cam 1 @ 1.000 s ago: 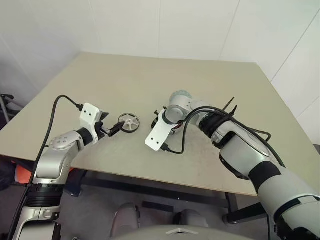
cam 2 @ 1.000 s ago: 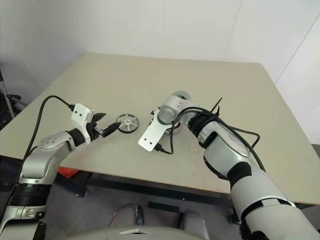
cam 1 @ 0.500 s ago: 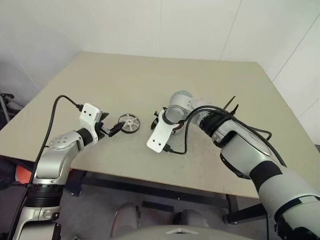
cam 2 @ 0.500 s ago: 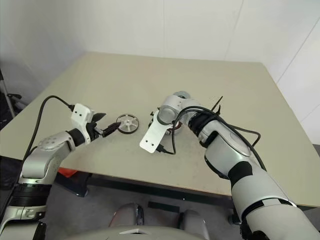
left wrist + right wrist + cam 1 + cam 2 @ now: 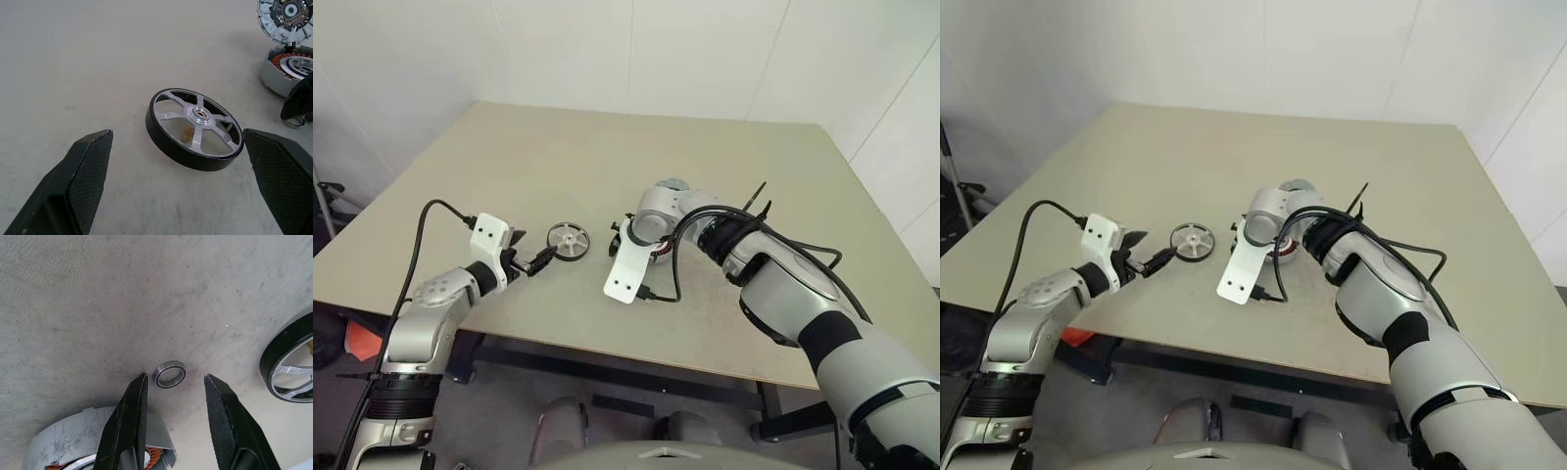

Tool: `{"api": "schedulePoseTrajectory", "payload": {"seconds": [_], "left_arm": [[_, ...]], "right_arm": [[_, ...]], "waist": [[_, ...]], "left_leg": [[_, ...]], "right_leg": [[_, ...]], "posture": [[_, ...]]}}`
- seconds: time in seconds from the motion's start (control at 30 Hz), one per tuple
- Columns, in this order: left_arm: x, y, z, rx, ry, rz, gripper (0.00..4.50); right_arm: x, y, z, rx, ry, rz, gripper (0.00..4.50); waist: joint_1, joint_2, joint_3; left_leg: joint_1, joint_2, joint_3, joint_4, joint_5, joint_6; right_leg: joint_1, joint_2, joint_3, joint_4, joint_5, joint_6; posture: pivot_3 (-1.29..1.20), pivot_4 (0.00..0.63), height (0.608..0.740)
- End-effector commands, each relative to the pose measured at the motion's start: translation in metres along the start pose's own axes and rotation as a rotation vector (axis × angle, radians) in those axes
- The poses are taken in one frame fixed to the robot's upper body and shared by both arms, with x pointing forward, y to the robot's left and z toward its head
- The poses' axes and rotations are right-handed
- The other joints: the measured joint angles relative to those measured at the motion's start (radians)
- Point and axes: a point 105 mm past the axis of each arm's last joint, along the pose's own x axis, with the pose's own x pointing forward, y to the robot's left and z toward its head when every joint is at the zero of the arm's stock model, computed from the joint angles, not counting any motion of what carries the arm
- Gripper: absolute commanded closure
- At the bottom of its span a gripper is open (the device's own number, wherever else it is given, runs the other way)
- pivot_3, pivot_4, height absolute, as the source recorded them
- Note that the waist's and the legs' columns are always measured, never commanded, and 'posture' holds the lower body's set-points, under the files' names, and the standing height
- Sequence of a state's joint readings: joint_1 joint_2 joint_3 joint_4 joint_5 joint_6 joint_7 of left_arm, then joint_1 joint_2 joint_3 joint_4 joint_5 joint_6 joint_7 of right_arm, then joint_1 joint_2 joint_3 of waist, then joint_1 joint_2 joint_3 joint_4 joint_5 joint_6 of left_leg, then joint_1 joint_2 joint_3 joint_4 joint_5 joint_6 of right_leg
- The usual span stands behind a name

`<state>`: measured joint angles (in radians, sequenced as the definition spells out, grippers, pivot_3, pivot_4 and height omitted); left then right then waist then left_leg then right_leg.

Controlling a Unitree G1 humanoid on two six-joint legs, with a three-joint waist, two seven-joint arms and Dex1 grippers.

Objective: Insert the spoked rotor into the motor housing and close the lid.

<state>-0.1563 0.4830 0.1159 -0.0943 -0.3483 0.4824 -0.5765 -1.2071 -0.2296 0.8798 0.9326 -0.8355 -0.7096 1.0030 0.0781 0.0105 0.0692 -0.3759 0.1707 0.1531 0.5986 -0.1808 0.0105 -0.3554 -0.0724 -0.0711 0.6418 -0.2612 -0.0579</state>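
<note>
- Your left gripper sits over the left part of the bench, fingers spread wide and empty, level with the surface. That looks like a line-up for a side grasp on the wheel ahead of it.
- The spoked rotor lies flat on the bench just beyond those fingers, at their 12 o'clock, touching neither. It has a dark rim, silver spokes and a bright hub; nothing stands between it and the fingers.
- Your right gripper points steeply down at the bench, at about 3 o'clock from the rotor. Its fingers are partly open and hold nothing.
- A tiny thin ring lies loose on the bench between and just past those fingertips. Judged from here, it is the part your right gripper is about to close on.
- The motor housing stands hard by the right gripper, copper windings showing, its top open. The right arm crowds it, so that arm will likely have to clear before the rotor can go in.
- A round grey disc, possibly the lid, lies just beyond the housing.
</note>
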Motion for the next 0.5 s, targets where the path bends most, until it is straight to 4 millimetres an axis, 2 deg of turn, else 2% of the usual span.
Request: {"api": "schedulePoseTrajectory", "payload": {"seconds": [0.03,0.1,0.5], "left_arm": [[-0.0034,0.0019,0.0180,0.038,-0.065,0.012,0.00],[-0.0038,0.0025,0.0178,0.038,-0.065,0.014,0.00],[-0.0037,0.0026,0.0172,0.035,-0.064,0.015,0.00]], "right_arm": [[0.0178,0.0336,0.0012,-0.005,0.006,0.159,2.86],[0.0185,0.0340,0.0019,-0.012,0.005,0.162,3.39],[0.0185,0.0315,0.0023,-0.017,0.005,0.155,3.39]], "waist": [[0.000,0.000,0.000],[-0.003,-0.001,-0.001],[-0.004,-0.002,-0.002]], "left_leg": [[0.000,0.000,0.000,0.000,0.000,0.000],[0.002,0.000,0.000,0.000,0.000,0.000],[0.005,-0.001,0.000,-0.001,0.000,0.000]], "right_leg": [[0.000,0.000,0.000,0.000,0.000,0.000],[0.001,0.000,0.000,0.000,0.000,0.000],[0.003,0.000,0.002,0.000,0.000,0.001]], "posture": [[0.00,0.000,0.740],[0.00,0.000,0.740],[0.00,0.000,0.740]]}}
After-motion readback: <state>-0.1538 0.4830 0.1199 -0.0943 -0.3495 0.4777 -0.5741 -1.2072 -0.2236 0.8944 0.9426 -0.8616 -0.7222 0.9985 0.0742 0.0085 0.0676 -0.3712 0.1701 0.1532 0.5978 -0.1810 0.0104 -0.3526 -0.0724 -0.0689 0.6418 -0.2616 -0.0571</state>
